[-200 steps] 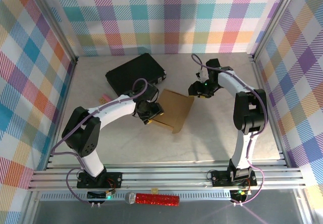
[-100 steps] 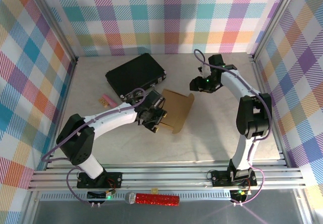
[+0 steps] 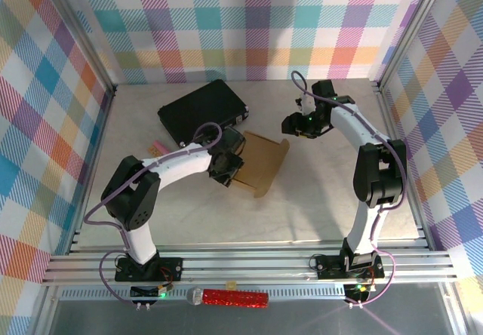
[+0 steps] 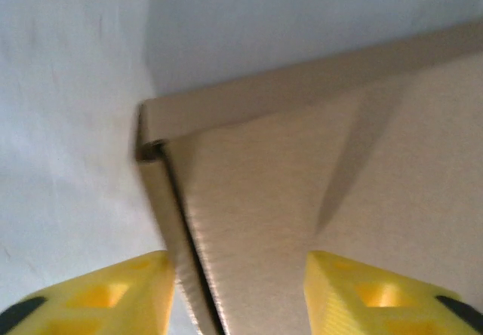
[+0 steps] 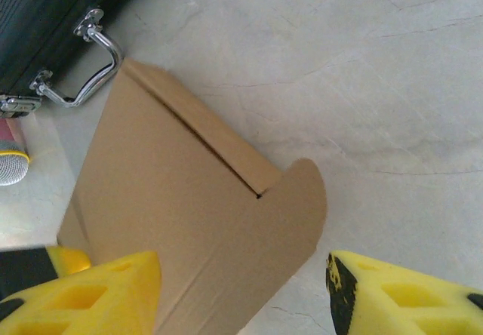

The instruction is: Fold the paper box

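The paper box [image 3: 262, 161] is a flat brown cardboard piece lying mid-table, with a rounded flap [image 5: 298, 199] at its far right corner. My left gripper [image 3: 226, 169] is at the box's left edge. In the left wrist view its yellow fingers [image 4: 143, 290] stand apart astride a folded cardboard edge [image 4: 181, 259], which runs close beside the left finger, and the gripper [image 4: 238, 275] is open. My right gripper [image 3: 296, 126] hovers open just beyond the far right corner. In the right wrist view the gripper [image 5: 241, 297] is above the rounded flap, touching nothing.
A black case [image 3: 204, 111] with a metal handle [image 5: 94, 67] lies just behind the box. A small pink item [image 3: 159, 148] sits behind the left arm. A red glitter microphone [image 3: 228, 298] rests on the near rail. Checked walls and metal posts enclose the table.
The left gripper's jaws have narrowed around the box's left edge, and that arm's elbow has swung slightly towards the right. The right gripper has hardly moved over the last half second.
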